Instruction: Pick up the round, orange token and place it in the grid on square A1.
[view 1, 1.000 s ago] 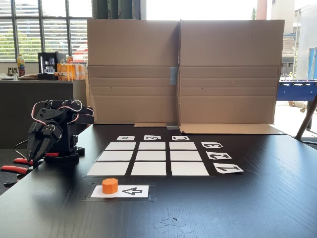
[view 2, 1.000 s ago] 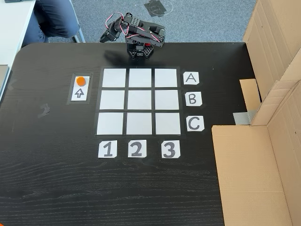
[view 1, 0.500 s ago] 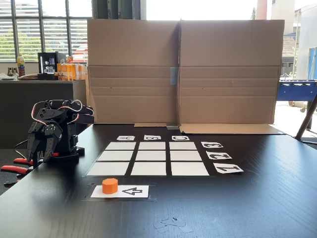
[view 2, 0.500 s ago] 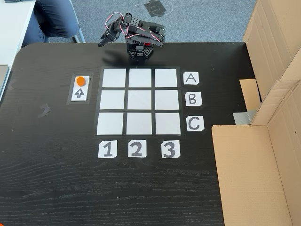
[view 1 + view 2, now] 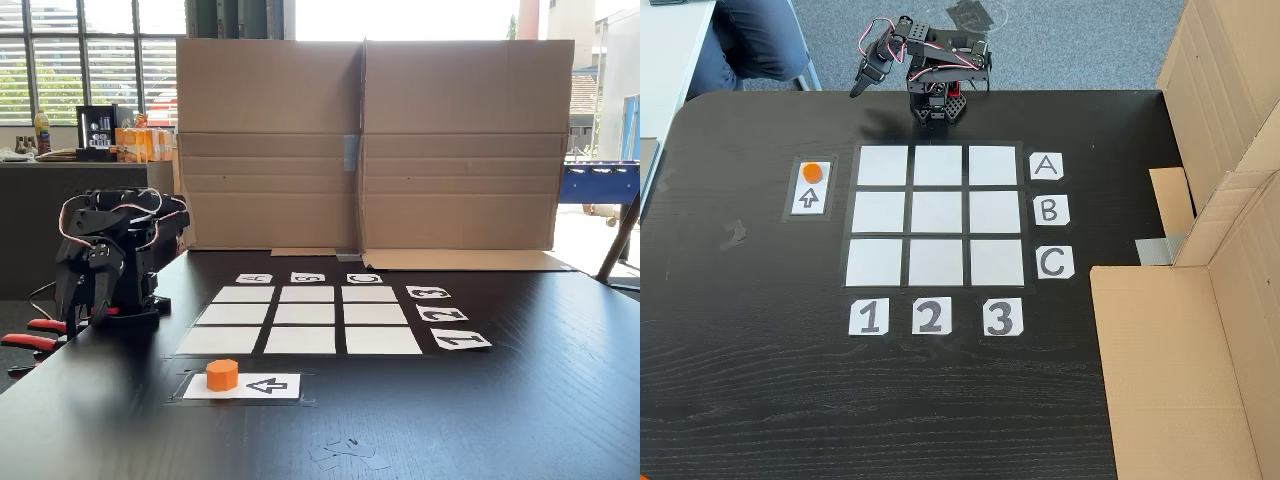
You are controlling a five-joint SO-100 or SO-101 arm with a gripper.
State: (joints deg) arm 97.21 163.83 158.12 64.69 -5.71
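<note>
**Arm folded at the table edge, token waiting on the arrow card**

The black table (image 5: 760, 380) carries everything. A tall cardboard screen (image 5: 370, 140) stands along its far side in the low fixed view; I judge that it is there to give a plain background.

The grid (image 5: 936, 215) lies flat in the middle of the table. It has nine white cells with black gaps. Cards lettered A, B, C are on its right in the high fixed view, and cards 1, 2, 3 are along its near side, so each cell can be named. Square A1 (image 5: 883, 165) is the far left corner cell in that view, and it is empty.

The arm (image 5: 935, 75) is folded over its base at the far edge, well apart from the grid. The gripper (image 5: 858, 88) points down beyond the table edge. Its jaws are part open.

The arrow card (image 5: 811, 189) lies just left of the grid. The arrow points to the token (image 5: 814, 171), probably to mark its start place.

The token (image 5: 222, 375) is a small bright orange cylinder, short, with a flat top. It stands upright on the far end of the arrow card, and nothing touches it.
</note>
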